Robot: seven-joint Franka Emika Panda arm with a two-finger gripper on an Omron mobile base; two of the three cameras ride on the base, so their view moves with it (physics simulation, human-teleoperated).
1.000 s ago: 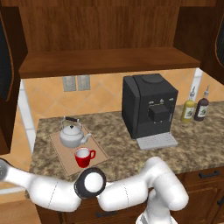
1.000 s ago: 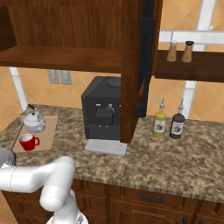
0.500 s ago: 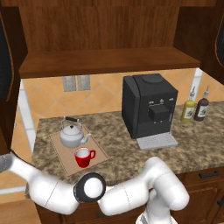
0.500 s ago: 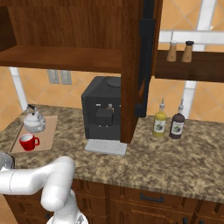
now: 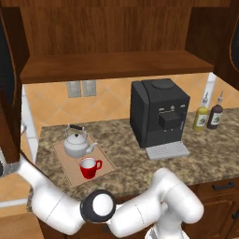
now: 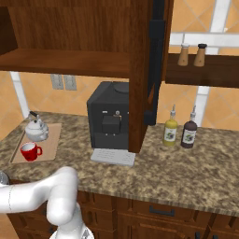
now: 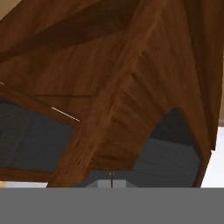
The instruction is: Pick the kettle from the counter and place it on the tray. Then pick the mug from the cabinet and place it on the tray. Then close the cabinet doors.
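1. Gripper state cannot be told: the white arm [image 5: 140,210] reaches to the far left of the left base view, its hand cut off at the edge beside the left dark wood-framed cabinet door [image 5: 9,84] with its black mesh panel.
2. Seen from the hand view, that door's wooden frame [image 7: 131,87] and dark mesh [image 7: 30,140] are very close; the fingertips cannot be made out.
3. Well to the right of the hand, the flat light-brown wooden tray [image 5: 102,161] lies on the speckled brown-grey granite counter [image 5: 205,154].
4. On the tray stands the small silver-white kettle [image 5: 77,144], upright, spout toward the right in the left base view, black handle arched over its lid.
5. Just in front of it on the tray stands the small red mug [image 5: 88,167], upright, handle to the right.
6. Above, the dark reddish-brown wall cabinet [image 5: 112,28] is open over its wide shelf; the right door [image 6: 156,60] shows edge-on, swung out, in the right base view.
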